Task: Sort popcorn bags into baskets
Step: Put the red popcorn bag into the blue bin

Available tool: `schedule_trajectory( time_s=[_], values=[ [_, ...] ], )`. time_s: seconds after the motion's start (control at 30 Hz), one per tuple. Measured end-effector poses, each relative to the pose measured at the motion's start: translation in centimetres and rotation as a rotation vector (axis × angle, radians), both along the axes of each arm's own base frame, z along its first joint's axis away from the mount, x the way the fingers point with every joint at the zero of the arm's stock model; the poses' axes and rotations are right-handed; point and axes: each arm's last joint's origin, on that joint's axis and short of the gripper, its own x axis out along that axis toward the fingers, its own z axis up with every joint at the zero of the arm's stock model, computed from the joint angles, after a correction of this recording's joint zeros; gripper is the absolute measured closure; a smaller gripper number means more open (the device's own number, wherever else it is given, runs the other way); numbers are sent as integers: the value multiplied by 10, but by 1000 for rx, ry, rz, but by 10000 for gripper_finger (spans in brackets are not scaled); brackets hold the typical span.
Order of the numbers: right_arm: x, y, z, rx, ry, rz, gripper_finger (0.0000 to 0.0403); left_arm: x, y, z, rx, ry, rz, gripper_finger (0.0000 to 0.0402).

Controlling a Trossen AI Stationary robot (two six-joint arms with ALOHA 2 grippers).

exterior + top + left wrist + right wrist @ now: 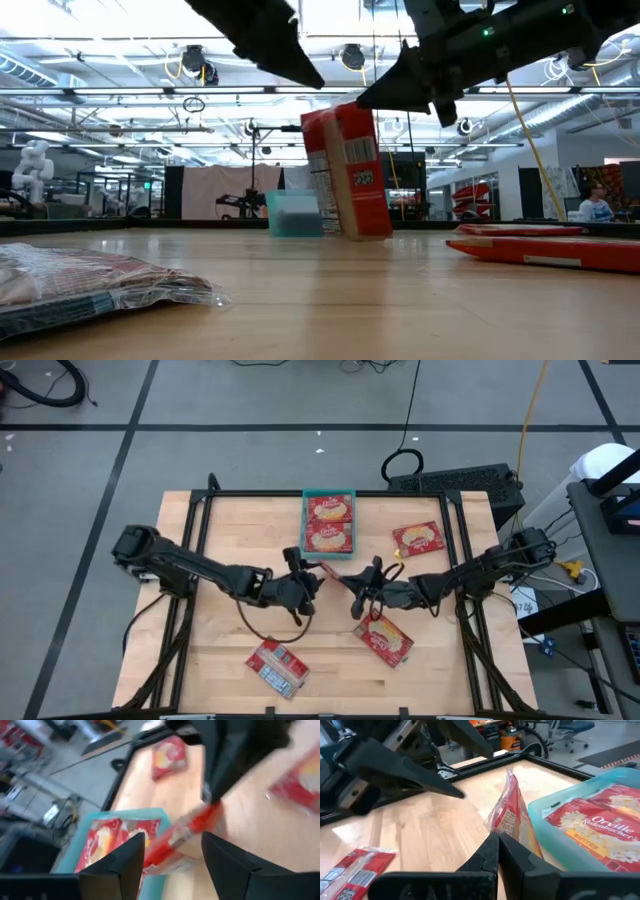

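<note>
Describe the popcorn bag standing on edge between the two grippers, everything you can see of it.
The popcorn bag is a flat red packet with a grey-white printed panel, in glossy, crinkled wrapping. It stands on edge near the table's middle, leaning slightly, just in front of the teal basket. The right gripper is shut on one edge of it. The left gripper straddles it with fingers apart; whether they touch it cannot be told.

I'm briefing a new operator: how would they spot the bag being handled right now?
Find the teal basket at the table's far edge. Just in front of it, between the two arms, one popcorn bag stands on edge, pinched by the right gripper; every other bag lies flat.
</note>
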Motion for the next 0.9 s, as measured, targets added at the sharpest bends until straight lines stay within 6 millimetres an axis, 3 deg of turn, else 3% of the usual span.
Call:
schedule_trajectory(
  time_s=[0.2, 0.33, 0.47, 0.67, 0.9],
  values=[
    [1, -2, 0, -28, 14, 47, 403, -3, 10, 3, 4, 118, -199, 138],
    [2, -3, 0, -35, 18, 63, 403, 3, 21, -9, 2, 171, -184, 117],
    [3, -2, 2, -8, -4, 93, 403, 11, 25, -22, 30, 212, -198, 186],
    [3, -1, 3, 15, -15, 125, 403, 13, 27, -35, 61, 279, -220, 375],
    [-6, 0, 23, 122, -119, 70, 373, -3, 23, -9, 157, 253, -134, 397]
  ],
)
